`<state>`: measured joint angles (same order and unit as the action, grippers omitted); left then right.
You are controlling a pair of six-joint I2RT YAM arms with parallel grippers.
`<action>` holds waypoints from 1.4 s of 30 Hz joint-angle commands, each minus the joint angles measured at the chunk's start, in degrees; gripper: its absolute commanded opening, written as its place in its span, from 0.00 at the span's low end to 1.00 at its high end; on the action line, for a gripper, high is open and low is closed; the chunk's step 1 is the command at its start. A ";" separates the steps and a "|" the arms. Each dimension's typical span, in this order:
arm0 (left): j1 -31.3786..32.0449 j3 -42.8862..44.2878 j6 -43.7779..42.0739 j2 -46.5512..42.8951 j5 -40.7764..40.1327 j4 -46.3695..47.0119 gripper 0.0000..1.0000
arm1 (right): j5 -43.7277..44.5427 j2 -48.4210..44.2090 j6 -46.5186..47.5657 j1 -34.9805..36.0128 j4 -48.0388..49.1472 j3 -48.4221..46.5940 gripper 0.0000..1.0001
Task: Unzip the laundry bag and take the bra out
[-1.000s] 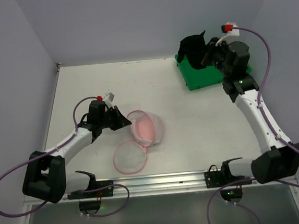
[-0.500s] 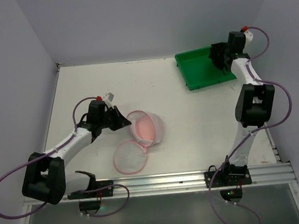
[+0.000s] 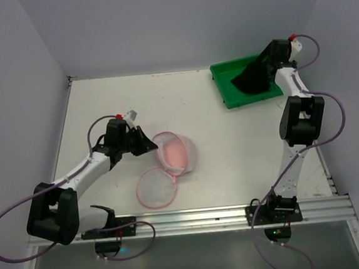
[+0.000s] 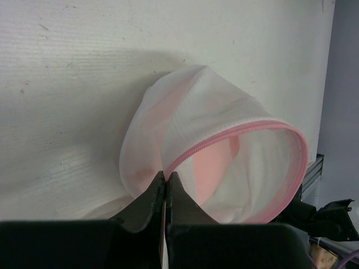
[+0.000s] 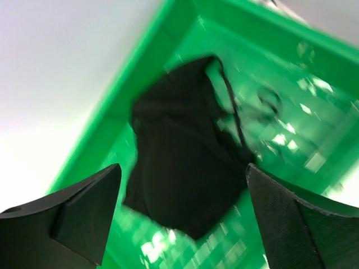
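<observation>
Nearest the arm bases, the unzipped lid (image 3: 156, 188) of the laundry bag (image 3: 180, 153) lies flat on the surface (image 3: 243, 148), so the zip looks done. The left pincer (image 4: 166, 178) is nipped tight on the bag's pink rim, propping the mouth open. Pink fabric inside is likely the bag's own panel, the bra already out. In the far corner, the right pincer (image 5: 182, 174) is spread wide and empty above a black garment (image 3: 249, 80) in the green tray (image 3: 224, 80). Next, I'd say that arm needn't reach into the bag. No writing is readable.

We've got a white table (image 3: 243, 141): laundry bag (image 3: 180, 152) on its side left of centre, its round mesh flap (image 3: 154, 188) flat on the near side, touching it, green tray (image 3: 222, 81) at the far-right corner.
</observation>
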<state>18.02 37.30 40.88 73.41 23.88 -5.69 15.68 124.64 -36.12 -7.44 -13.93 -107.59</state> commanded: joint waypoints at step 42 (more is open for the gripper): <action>0.17 0.32 -2.39 -1.07 -1.99 -0.11 0.00 | -8.39 -22.60 19.15 57.19 -3.82 37.45 0.84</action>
<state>18.04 38.30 39.38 73.23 22.09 -6.94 3.25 103.44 -17.06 50.33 -15.29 -70.94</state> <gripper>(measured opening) 0.010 0.817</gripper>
